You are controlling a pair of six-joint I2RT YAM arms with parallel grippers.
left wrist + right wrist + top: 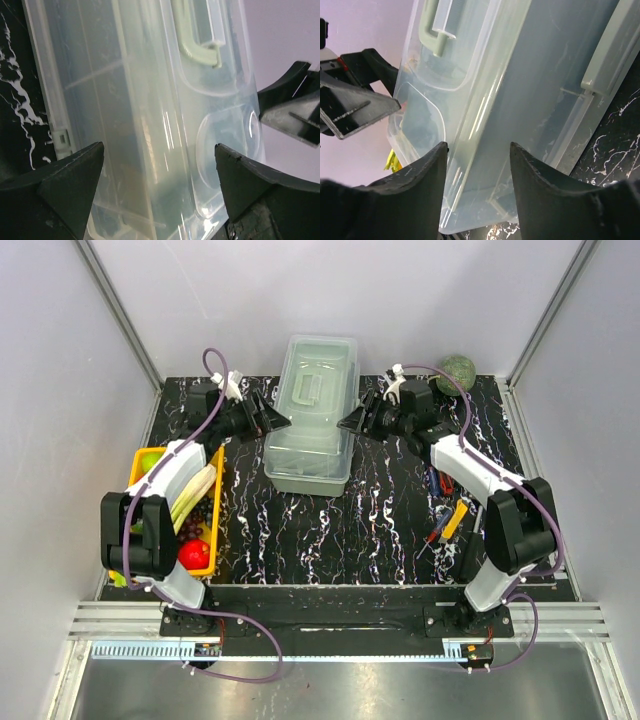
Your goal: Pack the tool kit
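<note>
Left claw point(159, 145), matte black wedges spread wide, faces the glossy translucent toolbox point(125, 75).

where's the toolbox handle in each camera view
Top external: the handle lies on the lid, upper centre.
Left wrist: handle at the top, right of centre, cut off by the upper edge.
Right wrist: handle at top left, also cut off.
Shared landmark: the black marbled table, at the left edge and at lower right.

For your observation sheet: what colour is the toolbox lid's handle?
Pale grey-green handle, clearest in the left wrist view.
</note>
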